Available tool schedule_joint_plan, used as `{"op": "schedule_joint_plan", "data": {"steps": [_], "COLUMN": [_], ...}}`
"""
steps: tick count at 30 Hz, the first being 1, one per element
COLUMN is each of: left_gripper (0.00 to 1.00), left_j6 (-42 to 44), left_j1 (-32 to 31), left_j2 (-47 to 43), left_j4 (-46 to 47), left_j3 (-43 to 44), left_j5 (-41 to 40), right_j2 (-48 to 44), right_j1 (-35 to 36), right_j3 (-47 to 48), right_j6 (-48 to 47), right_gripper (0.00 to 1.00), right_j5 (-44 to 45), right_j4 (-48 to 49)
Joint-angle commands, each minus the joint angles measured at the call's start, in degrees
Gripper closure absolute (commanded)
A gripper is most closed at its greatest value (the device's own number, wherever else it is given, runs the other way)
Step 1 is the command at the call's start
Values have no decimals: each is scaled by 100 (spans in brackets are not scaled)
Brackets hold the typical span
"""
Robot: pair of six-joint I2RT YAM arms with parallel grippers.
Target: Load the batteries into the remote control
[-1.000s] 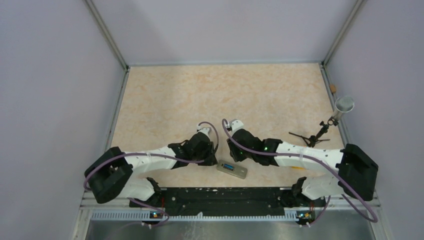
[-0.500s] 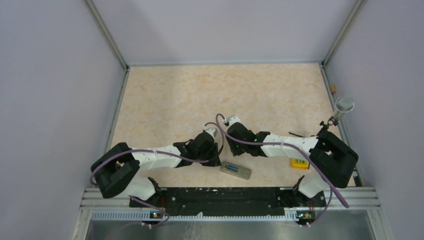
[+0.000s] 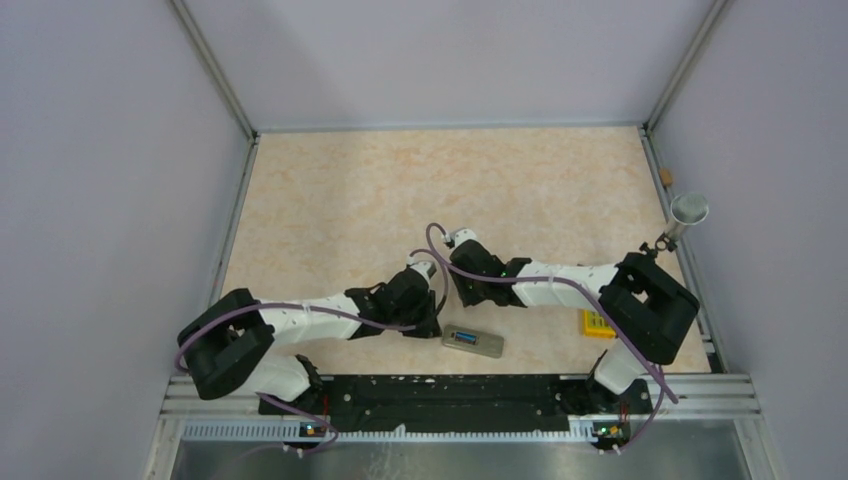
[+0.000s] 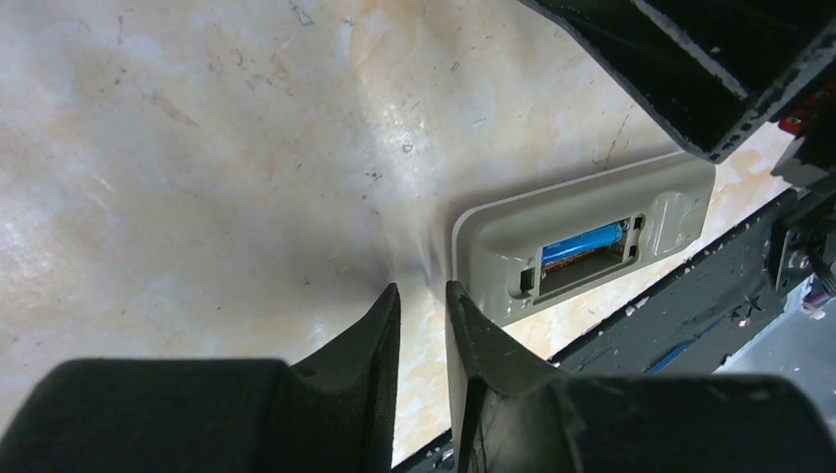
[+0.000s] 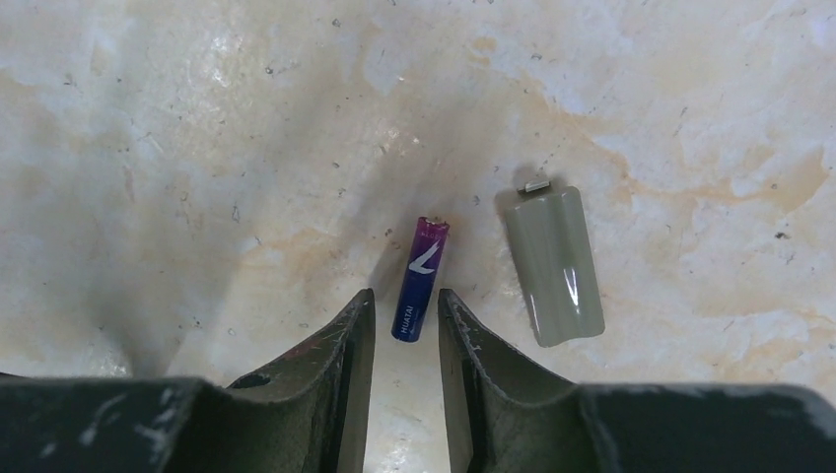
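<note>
Battery (image 5: 420,279) lies flat on the worktop (image 5: 197,148), its near end between the tips of the narrowly parted, empty right end effector (image 5: 404,298), while the left end effector (image 4: 422,296), likewise slightly open and empty, sits just beside the face-down remote control (image 4: 503,236), whose recess holds a second battery (image 4: 584,243).

table (image 3: 420,180) far half: open | battery (image 5: 421,279): cover (image 5: 554,264) just beside it | remote (image 3: 472,341): left claw (image 4: 422,296) near one end, rail (image 3: 450,385) close in front
</note>
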Motion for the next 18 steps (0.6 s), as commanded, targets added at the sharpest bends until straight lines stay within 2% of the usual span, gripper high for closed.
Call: {"op": "schedule_joint_plan", "data": {"steps": [1,6,12,18], "left_gripper": [73,67,65,63], "left_j6": [-51,-105,-116,-163], "left_j1": [-26,-26,-24,-17], "left_j2": [-261,-455,-698,-902], "left_j4": [-66,-89,-184,-115], "left_j3": [-109,-203,-258,-387], "left_j5": [-163,-272,-421,-447], "right_j2": [108,154,146,-252], "right_j1": [-44,-43,-45,-36], "right_j3": [250,235,191,188], "right_j6": [-63,-78,-108,-156], "right_gripper": [71,79,100,100], "right_j5": [91,130,-24,-203], "right_j4": [57,-31,-55,-146]}}
